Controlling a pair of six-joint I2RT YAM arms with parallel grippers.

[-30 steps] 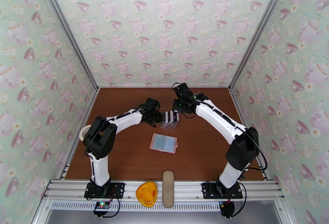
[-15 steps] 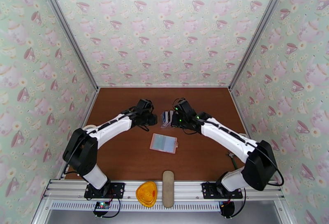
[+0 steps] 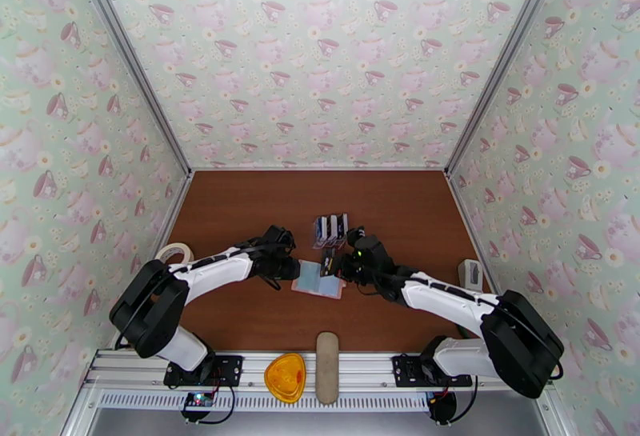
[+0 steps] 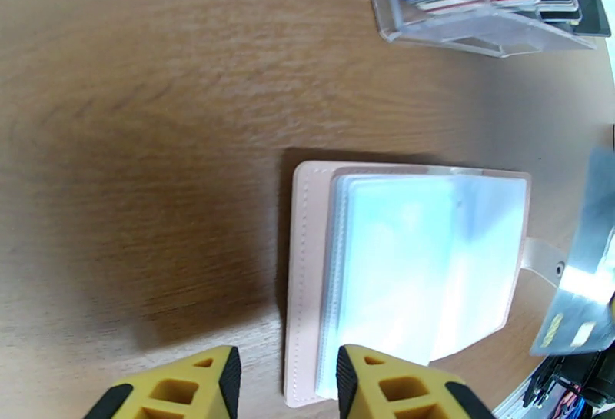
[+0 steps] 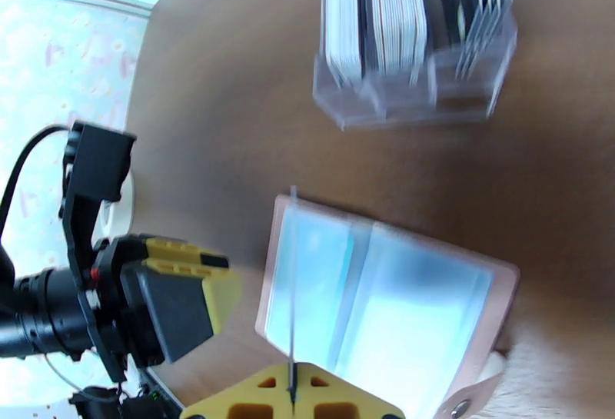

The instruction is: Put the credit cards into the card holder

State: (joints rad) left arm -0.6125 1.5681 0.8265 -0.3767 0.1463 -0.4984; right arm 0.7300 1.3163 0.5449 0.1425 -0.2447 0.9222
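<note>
Lying open and flat on the brown wood-grain desk (image 3: 240,206), the card holder (image 3: 316,286) is a pale pink rectangle with stitched edges and a small snap tab on one side. Glossy translucent sleeves are fanned across its inside. There is one holder, and it sits mid-desk between the ends of the two arms.

Just beyond it stands one clear hard-plastic rack (image 5: 415,101). It is packed with thin credit cards (image 5: 392,13) on edge, in black, white and bluish groups set too tight to count.

One more, the held card (image 4: 584,274), is a thin grey sheet pinched upright in the clenched right fingers (image 5: 346,394). From the right wrist it shows edge-on above the sleeves on the holder's left half. Whether its lower edge touches them I cannot tell.

The left fingers (image 4: 392,386) are two blocky yellow pieces with hollow triangular cells, standing partly apart and grasping nothing. One hangs over bare desk and the other over a corner of the sleeves, with the holder's pink edge showing in the gap. Whether they touch it is unclear.

Farther out, one off-white tape roll (image 3: 173,253) lies by the left wall. At the near rail one glossy orange rounded piece (image 3: 286,377) sits beside one long beige oval case (image 3: 326,367).
</note>
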